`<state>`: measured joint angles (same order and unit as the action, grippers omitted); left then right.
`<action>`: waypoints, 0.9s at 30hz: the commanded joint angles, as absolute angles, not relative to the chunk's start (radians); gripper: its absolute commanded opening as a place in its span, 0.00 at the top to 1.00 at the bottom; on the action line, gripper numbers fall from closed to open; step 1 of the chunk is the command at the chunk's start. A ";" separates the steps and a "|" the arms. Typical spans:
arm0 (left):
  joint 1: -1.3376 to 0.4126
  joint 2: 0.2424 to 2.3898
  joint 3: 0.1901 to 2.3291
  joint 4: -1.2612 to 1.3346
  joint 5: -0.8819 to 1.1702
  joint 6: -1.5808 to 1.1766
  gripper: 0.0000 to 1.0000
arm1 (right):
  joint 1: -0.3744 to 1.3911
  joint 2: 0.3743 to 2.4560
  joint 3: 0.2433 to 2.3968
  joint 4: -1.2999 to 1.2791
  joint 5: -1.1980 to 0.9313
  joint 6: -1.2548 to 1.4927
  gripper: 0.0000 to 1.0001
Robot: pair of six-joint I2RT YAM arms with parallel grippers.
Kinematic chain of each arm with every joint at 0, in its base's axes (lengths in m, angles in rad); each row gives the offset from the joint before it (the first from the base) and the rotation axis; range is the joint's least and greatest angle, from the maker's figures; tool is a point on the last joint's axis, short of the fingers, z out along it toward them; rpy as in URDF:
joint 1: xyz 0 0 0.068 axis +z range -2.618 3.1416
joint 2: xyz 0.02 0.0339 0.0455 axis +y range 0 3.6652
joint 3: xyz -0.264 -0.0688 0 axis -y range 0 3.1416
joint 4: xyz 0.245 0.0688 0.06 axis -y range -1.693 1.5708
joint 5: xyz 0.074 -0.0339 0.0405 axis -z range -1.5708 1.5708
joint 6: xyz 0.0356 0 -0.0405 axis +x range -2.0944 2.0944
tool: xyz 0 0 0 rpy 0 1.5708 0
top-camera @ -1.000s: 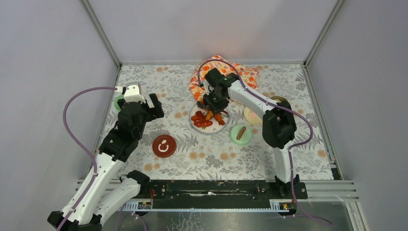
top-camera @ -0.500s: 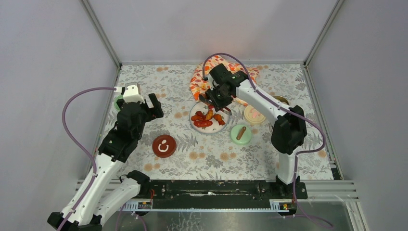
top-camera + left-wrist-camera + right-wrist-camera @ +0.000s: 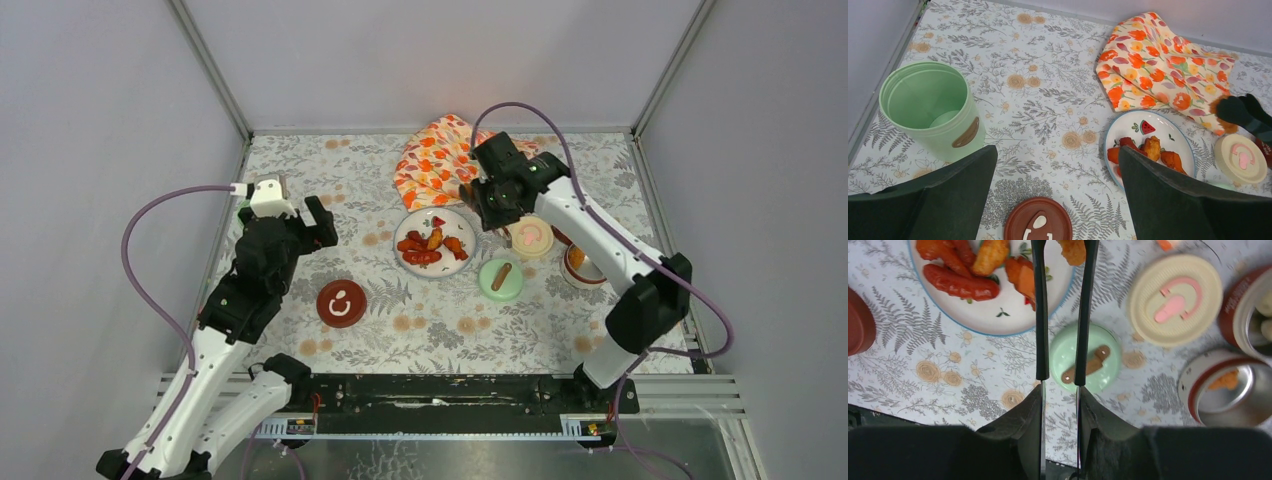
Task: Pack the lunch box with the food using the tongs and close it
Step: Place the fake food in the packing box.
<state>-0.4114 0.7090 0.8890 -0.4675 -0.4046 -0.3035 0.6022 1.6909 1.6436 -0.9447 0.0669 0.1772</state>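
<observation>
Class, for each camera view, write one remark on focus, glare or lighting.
Top external: soft, even light, a warm glow on the back wall above the cloth. Left wrist: the fingers of the left pincer are dark blurs up close; the green pot is sharp. Right wrist: the fingers of the right pincer are blurred, the tongs crisp, the steel bowl faintly shiny.

Table is seen whole from high behind its near edge. Left wrist view is held high, angled forward and down across it. Right wrist view is pointed straight down, close. White plate and cream lid are shared by all three.
</observation>
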 commanded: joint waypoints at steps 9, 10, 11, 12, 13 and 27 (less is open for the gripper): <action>-0.404 0.662 0.877 -0.428 -0.379 -0.295 0.02 | 0.503 1.396 1.450 -1.092 0.291 0.435 0.94; -0.405 0.659 0.876 -0.428 -0.381 -0.295 0.02 | 0.488 1.372 1.433 -1.103 0.305 0.461 0.94; -0.404 0.656 0.877 -0.427 -0.383 -0.295 0.01 | 0.471 1.349 1.410 -1.110 0.314 0.476 0.94; -0.405 0.655 0.876 -0.428 -0.386 -0.295 0.01 | 0.454 1.326 1.387 -1.117 0.320 0.489 0.94; -0.406 0.653 0.876 -0.428 -0.388 -0.295 0.02 | 0.438 1.300 1.362 -1.118 0.326 0.502 0.94; -0.426 0.649 0.874 -0.428 -0.395 -0.292 0.02 | 0.234 1.110 1.072 -1.010 0.327 0.600 0.95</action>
<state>-0.4194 0.6579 0.8841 -0.4660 -0.3851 -0.3035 0.2829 1.1465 1.1130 -1.0786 0.3138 0.5568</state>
